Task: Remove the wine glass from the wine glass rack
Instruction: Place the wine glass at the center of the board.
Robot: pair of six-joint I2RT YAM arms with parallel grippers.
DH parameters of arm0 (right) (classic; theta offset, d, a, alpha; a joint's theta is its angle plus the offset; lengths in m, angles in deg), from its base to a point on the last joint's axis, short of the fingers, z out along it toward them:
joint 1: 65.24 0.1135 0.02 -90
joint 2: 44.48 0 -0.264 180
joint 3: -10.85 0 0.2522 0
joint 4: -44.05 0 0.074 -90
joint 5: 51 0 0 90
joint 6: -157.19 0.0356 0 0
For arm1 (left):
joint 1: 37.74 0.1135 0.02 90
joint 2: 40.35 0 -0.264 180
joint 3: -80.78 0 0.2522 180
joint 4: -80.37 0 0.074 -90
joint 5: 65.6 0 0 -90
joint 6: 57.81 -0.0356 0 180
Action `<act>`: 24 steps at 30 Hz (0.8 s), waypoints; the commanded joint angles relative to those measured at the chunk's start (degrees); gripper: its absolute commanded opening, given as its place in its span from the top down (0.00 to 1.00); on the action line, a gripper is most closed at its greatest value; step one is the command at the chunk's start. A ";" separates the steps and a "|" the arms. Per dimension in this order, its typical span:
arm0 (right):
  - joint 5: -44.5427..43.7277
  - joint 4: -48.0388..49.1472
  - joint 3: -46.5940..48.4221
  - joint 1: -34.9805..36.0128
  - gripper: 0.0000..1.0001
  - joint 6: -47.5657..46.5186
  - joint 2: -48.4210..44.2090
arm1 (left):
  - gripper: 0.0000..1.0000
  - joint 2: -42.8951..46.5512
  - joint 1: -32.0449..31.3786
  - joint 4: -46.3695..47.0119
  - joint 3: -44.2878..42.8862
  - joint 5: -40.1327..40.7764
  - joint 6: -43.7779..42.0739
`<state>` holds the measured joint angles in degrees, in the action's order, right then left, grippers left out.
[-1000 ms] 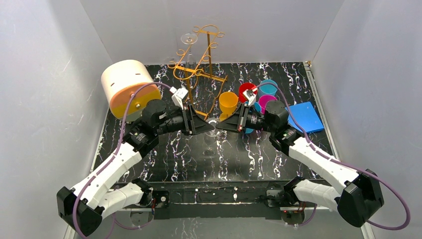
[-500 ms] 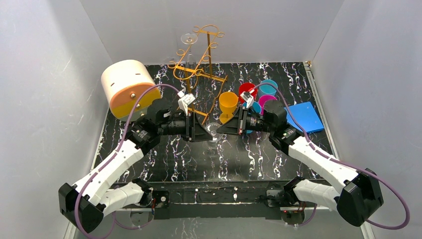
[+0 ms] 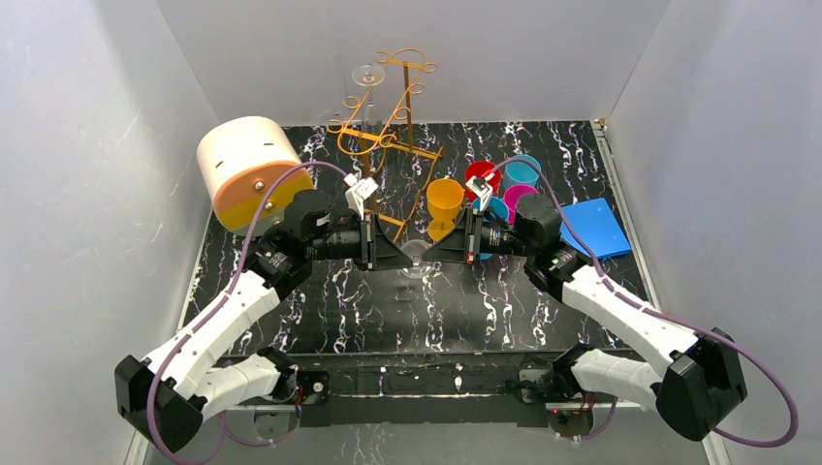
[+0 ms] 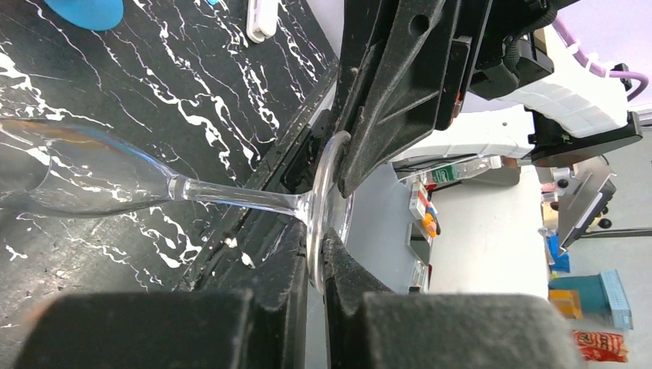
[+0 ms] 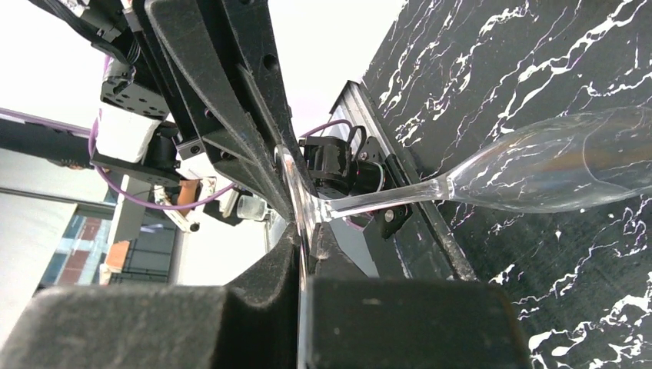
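- Two grippers share one wine glass (image 3: 415, 260): left gripper (image 3: 401, 257) and right gripper (image 3: 429, 254) meet tip to tip over mid-table, w/ the glass btwn them.
- Left gripper (image 4: 315, 265) is clamped on the glass's round foot. Its wrist view shows the disc's edge pinched btwn its two fingers.
- Right gripper (image 5: 302, 257) is clenched on the same foot at the opposite edge. Its wrist view shows the disc edge-on btwn its fingers.
- The foot sits at the fingertips, and the stem runs off sideways from both sets of fingers.
- The bowl end points down at the table (image 3: 368, 310); can't tell if the rim touches it.
- Wine glass (image 4: 92, 173) look: clear, w/ a thin stem, a flat foot and a long narrow bowl. The black-and-white marble pattern shows through it.
- The glass is off the rack (image 3: 388, 136) and well in front of it.
- The rack is an orange wire frame w/ curled ends, at the back of the table.
- A 2nd glass (image 3: 366, 77), also clear, is at the rack's upper left.
- An orange cup (image 3: 445, 201) stands just right of the rack, w/ a red cup (image 3: 480, 174) beyond it.
- A round cream-and-orange box (image 3: 249, 170) sits at back left.
- A blue flat pad (image 3: 593, 226) lies at far right.
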<state>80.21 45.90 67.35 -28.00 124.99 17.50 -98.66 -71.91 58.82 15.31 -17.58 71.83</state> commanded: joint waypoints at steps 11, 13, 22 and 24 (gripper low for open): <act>4.34 5.11 4.69 0.32 0.88 1.28 1.35 | 1.00 -0.05 -2.25 1.74 -2.12 -6.44 -4.21; 4.12 4.55 5.39 0.39 0.99 0.94 1.43 | 1.00 0.01 -2.43 1.73 -1.88 -6.00 -4.10; -0.60 5.66 5.20 3.01 0.99 -5.51 -0.90 | 0.49 2.31 -2.48 2.74 0.51 2.35 2.98; -1.39 6.59 4.29 3.35 0.99 -6.05 -0.96 | 0.50 2.51 -2.48 3.39 0.95 0.28 3.58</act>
<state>80.49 47.19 69.03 -26.19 121.47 18.44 -97.98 -73.94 59.41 15.47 -17.34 72.77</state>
